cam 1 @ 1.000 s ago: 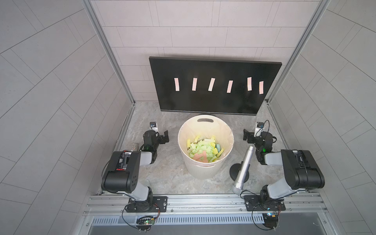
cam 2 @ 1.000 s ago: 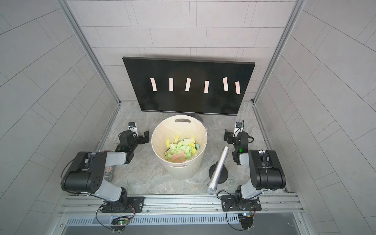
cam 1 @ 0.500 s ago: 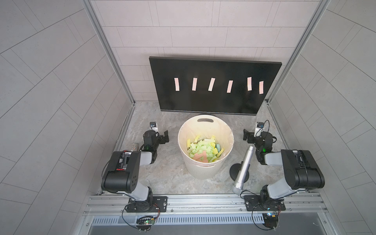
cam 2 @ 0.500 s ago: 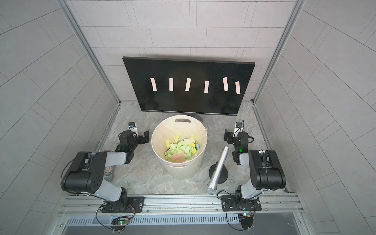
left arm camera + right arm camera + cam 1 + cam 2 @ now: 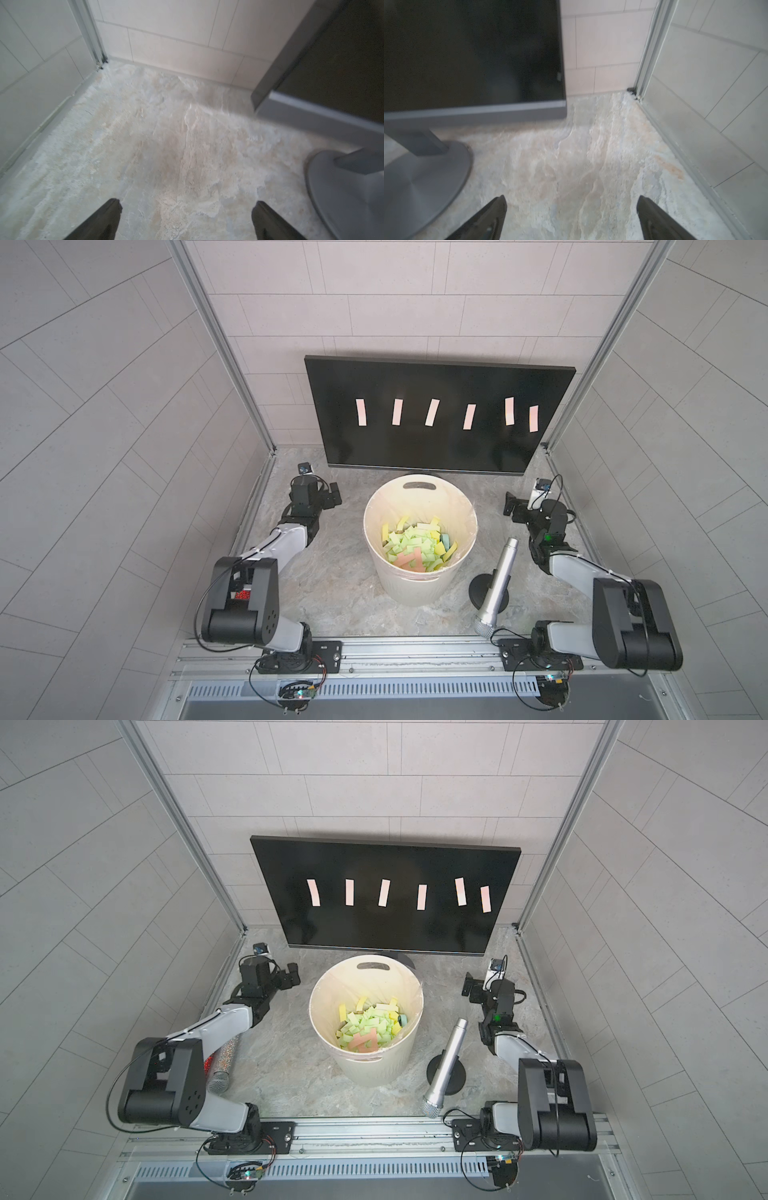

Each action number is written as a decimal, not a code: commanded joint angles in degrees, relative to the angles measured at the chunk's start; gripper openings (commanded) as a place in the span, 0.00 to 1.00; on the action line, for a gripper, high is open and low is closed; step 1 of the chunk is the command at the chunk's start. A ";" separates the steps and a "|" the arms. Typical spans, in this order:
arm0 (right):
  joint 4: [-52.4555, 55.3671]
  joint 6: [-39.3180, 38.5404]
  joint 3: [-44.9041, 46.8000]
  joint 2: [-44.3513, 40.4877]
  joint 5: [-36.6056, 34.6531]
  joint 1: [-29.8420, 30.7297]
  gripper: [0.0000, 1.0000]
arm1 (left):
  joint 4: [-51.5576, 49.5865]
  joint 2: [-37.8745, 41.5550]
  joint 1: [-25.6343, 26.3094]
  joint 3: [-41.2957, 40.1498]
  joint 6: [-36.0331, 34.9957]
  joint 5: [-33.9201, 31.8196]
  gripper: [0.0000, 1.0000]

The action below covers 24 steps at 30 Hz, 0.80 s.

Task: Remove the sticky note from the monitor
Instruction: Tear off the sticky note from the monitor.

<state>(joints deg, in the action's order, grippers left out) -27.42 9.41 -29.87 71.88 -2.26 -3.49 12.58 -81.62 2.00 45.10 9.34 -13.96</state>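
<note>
I see the large flat black monitor [image 5: 415,443] standing upright against the tiled back wall. A row of six pale pink paper sticky notes [image 5: 432,412] is stuck across its dark screen. My left gripper [image 5: 186,204] is rising above the marbled floor near the screen's lower left corner, jaws spread wide, nothing between them. My right gripper [image 5: 572,200] sits near the lower right corner, equally wide and empty. A cream plastic bucket [image 5: 419,593] holding green and yellow notes stands between the arms.

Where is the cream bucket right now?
In both top views the cream bucket stands mid-table before the monitor, between the left gripper and right gripper.
</note>
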 commanded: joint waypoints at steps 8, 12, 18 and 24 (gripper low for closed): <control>23.77 14.49 -3.27 -18.62 -0.07 0.15 1.00 | -32.83 17.20 0.20 5.78 22.54 -8.11 1.00; 32.04 20.97 -5.56 -26.79 0.88 0.07 1.00 | -42.72 21.00 -0.06 9.51 28.21 -6.63 1.00; 37.78 33.90 -8.50 -35.44 7.21 0.07 1.00 | -46.77 25.41 -0.06 14.08 28.49 5.00 1.00; 38.44 43.86 -12.81 -34.33 10.18 0.00 1.00 | -50.84 24.81 0.67 21.73 28.30 12.89 1.00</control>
<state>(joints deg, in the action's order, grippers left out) 8.45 44.99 -41.19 36.40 5.52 -3.49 -34.50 -56.49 2.13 63.31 37.56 -6.81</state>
